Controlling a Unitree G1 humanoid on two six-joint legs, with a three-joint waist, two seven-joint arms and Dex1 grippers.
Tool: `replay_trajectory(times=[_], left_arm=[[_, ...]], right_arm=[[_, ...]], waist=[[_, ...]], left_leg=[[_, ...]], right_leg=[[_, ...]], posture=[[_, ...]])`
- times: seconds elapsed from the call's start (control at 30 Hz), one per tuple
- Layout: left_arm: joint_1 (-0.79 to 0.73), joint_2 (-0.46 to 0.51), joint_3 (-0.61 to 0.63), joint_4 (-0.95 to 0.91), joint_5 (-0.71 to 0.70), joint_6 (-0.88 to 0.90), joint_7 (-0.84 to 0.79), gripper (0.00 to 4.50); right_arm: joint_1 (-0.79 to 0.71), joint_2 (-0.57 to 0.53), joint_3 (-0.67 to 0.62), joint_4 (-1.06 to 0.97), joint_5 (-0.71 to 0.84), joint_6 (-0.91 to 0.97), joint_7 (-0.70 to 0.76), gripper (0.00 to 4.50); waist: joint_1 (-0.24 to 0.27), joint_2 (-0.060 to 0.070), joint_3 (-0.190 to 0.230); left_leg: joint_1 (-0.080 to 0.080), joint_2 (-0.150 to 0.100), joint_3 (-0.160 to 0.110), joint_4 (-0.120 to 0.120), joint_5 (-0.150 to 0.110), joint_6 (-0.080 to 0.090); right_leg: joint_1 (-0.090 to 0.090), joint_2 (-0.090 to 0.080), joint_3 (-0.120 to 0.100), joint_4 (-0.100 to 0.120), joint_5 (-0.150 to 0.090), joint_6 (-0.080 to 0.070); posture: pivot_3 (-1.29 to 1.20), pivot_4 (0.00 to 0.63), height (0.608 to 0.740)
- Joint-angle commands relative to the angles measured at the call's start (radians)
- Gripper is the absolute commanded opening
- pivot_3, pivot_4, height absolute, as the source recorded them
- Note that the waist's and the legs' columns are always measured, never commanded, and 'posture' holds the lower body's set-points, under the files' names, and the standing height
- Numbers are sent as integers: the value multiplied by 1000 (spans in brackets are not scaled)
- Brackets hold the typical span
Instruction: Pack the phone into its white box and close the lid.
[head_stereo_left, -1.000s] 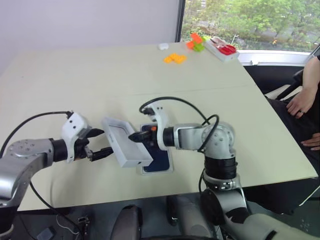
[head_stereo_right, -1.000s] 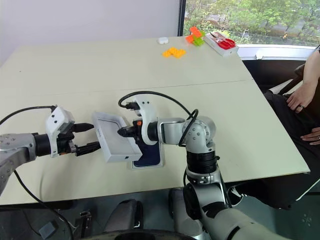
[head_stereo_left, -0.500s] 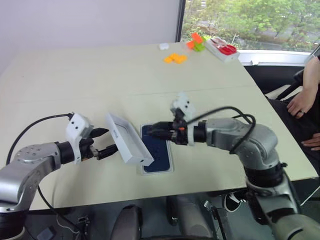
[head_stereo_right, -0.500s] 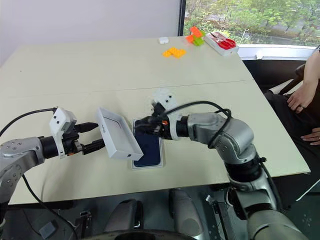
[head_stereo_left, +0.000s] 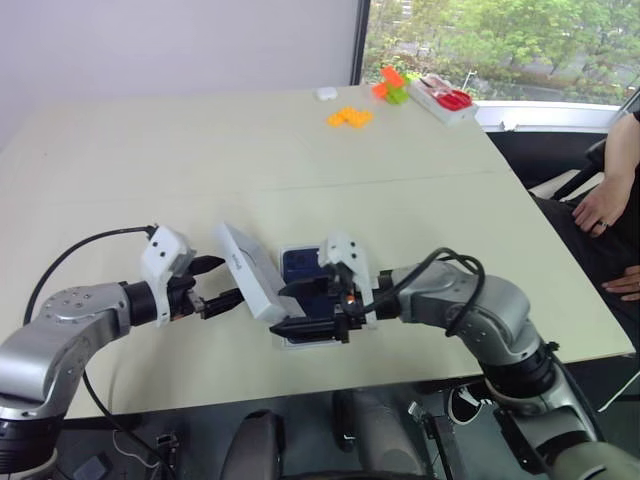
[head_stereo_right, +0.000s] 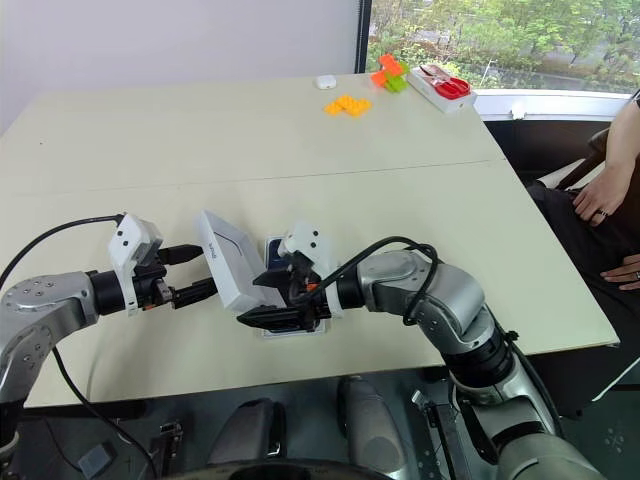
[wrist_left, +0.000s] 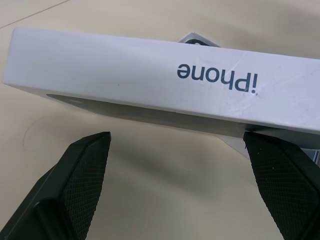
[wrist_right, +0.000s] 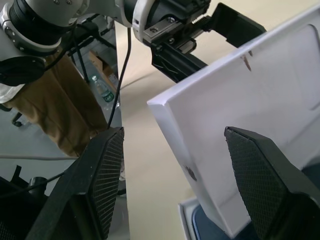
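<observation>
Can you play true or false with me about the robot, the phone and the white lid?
1. The blue phone lies in the white box on the table. True.
2. The lid is flat on top of the box, shut. False: it stands tilted beside the phone, leaning up.
3. The right claw is wide open. True.
4. The left claw is squeezed shut. False: its fingers are apart, by the lid's edge.
5. Orange blocks sit at the far end of the table. True.
</observation>
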Motion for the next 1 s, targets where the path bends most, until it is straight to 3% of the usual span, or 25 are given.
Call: replay_trajectory(times=[0.03, 0.17, 0.2, 0.33, 0.5, 0.7, 0.9, 1.0], left_arm=[[-5, 0, 9, -16, -7, -11, 3, 4500], [0, -3, 13, -18, -8, -13, 4, 4500], [0, -3, 13, -18, -9, -13, 4, 4500], [-9, -13, 23, -17, -24, -7, 8, 4500], [-13, -7, 34, -8, -26, -6, 8, 4500], [-22, -10, -1, 6, -6, -27, 1, 4500], [-50, -29, -46, 24, 18, -51, 1, 4500], [-52, -34, -53, 27, 23, -57, 1, 4500]], right_arm=[[-11, 19, -5, -10, 5, -23, 8, 2133], [-3, 6, -41, -41, 43, -16, 26, 149], [-2, 3, -51, -48, 53, -13, 28, 63], [-5, -20, -117, -87, 104, 0, 25, 63], [-66, -194, -219, -180, 95, -16, 55, 63], [-79, -587, -277, -223, -15, -118, 258, 63], [149, -981, -114, -200, -433, -496, 452, 63], [209, -1016, -75, -156, -538, -600, 478, 63]], waist=[[1, 0, 0], [6, 0, 0], [8, 0, 0], [20, 0, 0], [27, 0, 0], [27, 1, 1], [30, 0, 1], [20, 0, 2]], left_leg=[[0, 0, 0, 0, 0, 0], [0, 0, 0, 0, 0, 0], [0, 0, 0, 0, 0, 0], [0, 0, 0, 0, 0, 0], [-1, -1, 0, 1, 0, 0], [-2, -2, 2, 0, 0, 0], [-1, -2, 2, -1, 0, 0], [0, -2, 6, 0, 0, 0]], right_leg=[[0, 0, 0, 0, 0, 0], [0, 0, 0, 0, 0, 0], [0, 0, 0, 0, 0, 0], [0, 0, 0, 0, 0, 0], [0, 0, -1, -1, -1, -1], [0, -1, -1, -3, -2, -2], [1, 0, -2, -3, -3, -2], [0, -1, 0, -3, -4, -2]], posture=[[0, 150, 734], [0, 150, 734], [0, 150, 734], [0, 150, 734], [0, 150, 734], [0, 150, 734], [0, 150, 734], [0, 150, 734]])
